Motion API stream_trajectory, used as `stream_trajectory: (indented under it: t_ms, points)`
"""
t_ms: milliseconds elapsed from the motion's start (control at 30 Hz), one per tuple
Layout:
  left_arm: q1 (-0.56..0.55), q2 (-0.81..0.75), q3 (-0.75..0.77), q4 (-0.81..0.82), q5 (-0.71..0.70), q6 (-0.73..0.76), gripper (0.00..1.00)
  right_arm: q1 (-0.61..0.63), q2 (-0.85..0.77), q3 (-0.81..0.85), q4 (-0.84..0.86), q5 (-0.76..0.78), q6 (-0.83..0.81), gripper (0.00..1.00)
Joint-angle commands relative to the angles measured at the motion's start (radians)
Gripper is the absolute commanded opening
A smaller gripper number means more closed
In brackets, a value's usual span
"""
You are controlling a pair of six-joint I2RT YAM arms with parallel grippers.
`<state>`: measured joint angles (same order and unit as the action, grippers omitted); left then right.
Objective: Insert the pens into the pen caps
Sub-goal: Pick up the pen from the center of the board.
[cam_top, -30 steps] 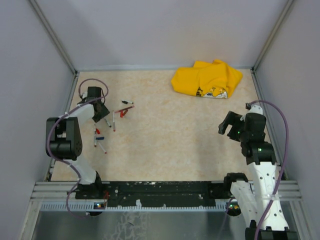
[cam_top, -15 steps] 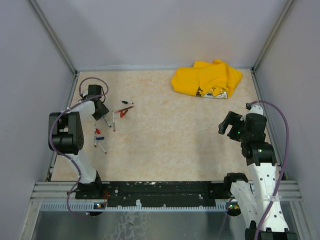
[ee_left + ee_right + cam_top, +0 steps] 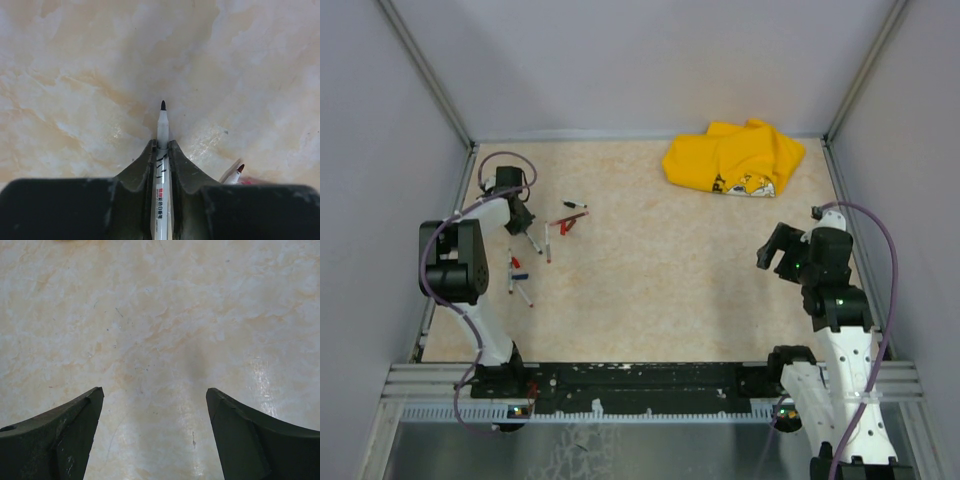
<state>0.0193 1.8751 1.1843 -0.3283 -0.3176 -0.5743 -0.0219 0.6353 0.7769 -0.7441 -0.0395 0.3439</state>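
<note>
While the left hand (image 3: 161, 148) grips a pen (image 3: 162, 125), its rear is unseen.

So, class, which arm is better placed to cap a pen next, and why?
Left. The left gripper is shut on a thin white black-tipped pen, with small red plastic caps lying close by. The right gripper hangs open, far from them.

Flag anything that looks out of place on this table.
A crumpled yellow cloth lies at the far right, foreign to the job. The pens and caps lie scattered at odd angles at the left.
</note>
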Motion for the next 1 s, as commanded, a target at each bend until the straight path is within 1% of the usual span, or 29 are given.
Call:
stream_trajectory:
  t_ms: [0, 100, 167, 367, 500, 633, 767, 867, 967]
  points:
    - [0.007, 0.035, 0.004, -0.020, 0.032, 0.019, 0.15, 0.003, -0.012, 0.000, 0.043, -0.007, -0.002, 0.84]
    - [0.008, 0.018, 0.011, -0.025, 0.033, 0.033, 0.11, 0.003, -0.014, 0.001, 0.040, -0.008, -0.002, 0.84]
    - [0.009, 0.005, 0.025, -0.042, 0.031, 0.040, 0.04, 0.003, -0.015, 0.001, 0.040, -0.009, -0.002, 0.84]
    - [0.008, -0.092, 0.041, -0.088, 0.011, 0.061, 0.00, 0.003, -0.014, 0.001, 0.042, -0.016, -0.005, 0.84]
    - [0.009, -0.177, 0.050, -0.138, 0.008, 0.071, 0.00, 0.004, -0.015, 0.001, 0.043, -0.024, -0.006, 0.84]
    - [0.008, -0.270, 0.045, -0.181, 0.058, 0.104, 0.00, 0.004, -0.015, 0.000, 0.049, -0.046, -0.015, 0.84]
    - [-0.014, -0.373, -0.005, -0.170, 0.192, 0.138, 0.00, 0.003, -0.009, 0.004, 0.051, -0.084, -0.028, 0.84]
    - [-0.059, -0.459, -0.051, -0.147, 0.275, 0.173, 0.00, 0.003, 0.016, 0.015, 0.055, -0.151, -0.051, 0.86]
    - [-0.143, -0.539, -0.092, -0.127, 0.298, 0.214, 0.00, 0.003, 0.049, 0.039, 0.049, -0.203, -0.068, 0.87]
